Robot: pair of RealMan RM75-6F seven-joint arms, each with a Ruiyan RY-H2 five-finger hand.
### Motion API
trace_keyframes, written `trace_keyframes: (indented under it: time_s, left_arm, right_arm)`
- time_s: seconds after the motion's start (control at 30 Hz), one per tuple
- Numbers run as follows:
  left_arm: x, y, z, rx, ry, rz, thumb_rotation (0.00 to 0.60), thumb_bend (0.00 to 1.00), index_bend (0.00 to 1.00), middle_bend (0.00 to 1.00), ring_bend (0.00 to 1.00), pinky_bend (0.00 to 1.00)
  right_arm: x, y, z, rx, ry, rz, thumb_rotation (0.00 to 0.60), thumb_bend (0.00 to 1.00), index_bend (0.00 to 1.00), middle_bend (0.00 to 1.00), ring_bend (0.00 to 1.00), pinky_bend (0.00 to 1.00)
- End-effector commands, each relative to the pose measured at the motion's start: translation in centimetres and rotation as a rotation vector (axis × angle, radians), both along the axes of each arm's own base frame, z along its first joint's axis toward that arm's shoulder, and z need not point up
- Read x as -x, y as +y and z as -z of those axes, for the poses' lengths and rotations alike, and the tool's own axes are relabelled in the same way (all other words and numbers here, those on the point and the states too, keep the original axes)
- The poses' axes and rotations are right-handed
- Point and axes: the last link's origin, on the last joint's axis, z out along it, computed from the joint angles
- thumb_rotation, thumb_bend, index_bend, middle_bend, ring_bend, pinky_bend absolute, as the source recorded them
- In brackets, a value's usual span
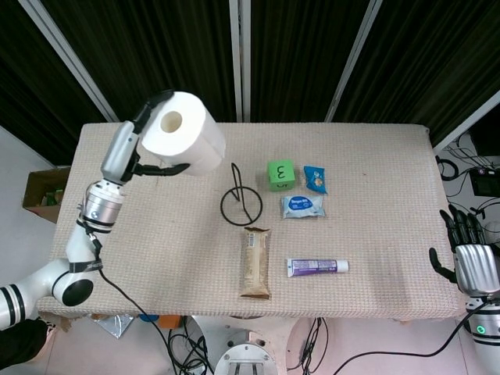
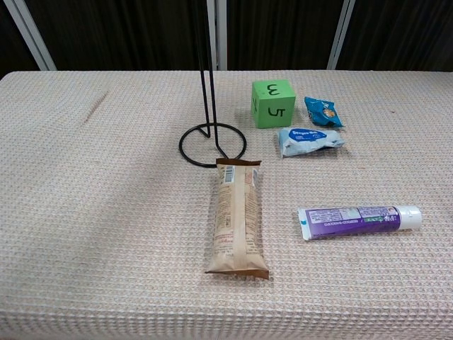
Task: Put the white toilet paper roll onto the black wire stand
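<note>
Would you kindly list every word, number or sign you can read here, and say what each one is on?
"3": top face of the green cube.
"5", lying sideways: front face of the same cube.
Blue snack packet, pale blue wipes pack, brown snack bar wrapper, purple toothpaste tube: printing too small or blurred to read.

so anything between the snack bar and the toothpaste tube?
Nothing: in the chest view only bare table cloth separates the snack bar from the toothpaste tube.
</note>
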Motion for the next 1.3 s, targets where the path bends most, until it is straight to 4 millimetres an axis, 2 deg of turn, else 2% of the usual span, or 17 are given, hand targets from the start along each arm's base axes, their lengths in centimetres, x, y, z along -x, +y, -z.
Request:
trace_keyframes:
  time_s: [0.03, 0.4, 0.63, 1.07, 1.3]
  left_arm:
    - [-1.7, 0.1, 1.8, 0.048, 0.023, 0.009, 0.6, 0.3, 0.15, 0.42, 0.5, 0.45]
    - [-3.7, 0.2, 6.2, 0.116, 0.076, 0.014, 0.6, 0.29, 0.15, 0.42, 0.5, 0.45]
    - [-4.2, 0.6, 7.1, 0.089, 0.115, 0.025, 0.6, 0.29, 0.15, 0.42, 0.5, 0.45]
    - [-3.7, 1.0, 8.4, 0.093, 0.149, 0.01, 0.6, 0.29, 0.15, 0.42, 0.5, 0.45]
    - [-2.4, 0.9, 10.3, 0.088, 0.207, 0.008, 0.6, 0.3, 0.14, 0.41, 0.49, 0.45]
  right_arm:
    - [0.1, 0.0, -0.1, 0.003, -0.002, 0.003, 0.6, 0.39, 0.0, 0.0, 0.0, 0.0]
    - [0.7, 0.2, -0.2, 0.002, -0.013, 0.015, 0.6, 0.39, 0.0, 0.0, 0.0, 0.0]
    - [1.1, 0.3, -0.4, 0.002, -0.018, 0.022, 0.6, 0.39, 0.0, 0.0, 0.0, 0.0]
    - [1.4, 0.3, -0.5, 0.008, -0.023, 0.024, 0.6, 0.39, 0.0, 0.0, 0.0, 0.0]
    - [1.4, 0.3, -0.3, 0.002, -0.022, 0.028, 0.6, 0.39, 0.0, 0.0, 0.0, 0.0]
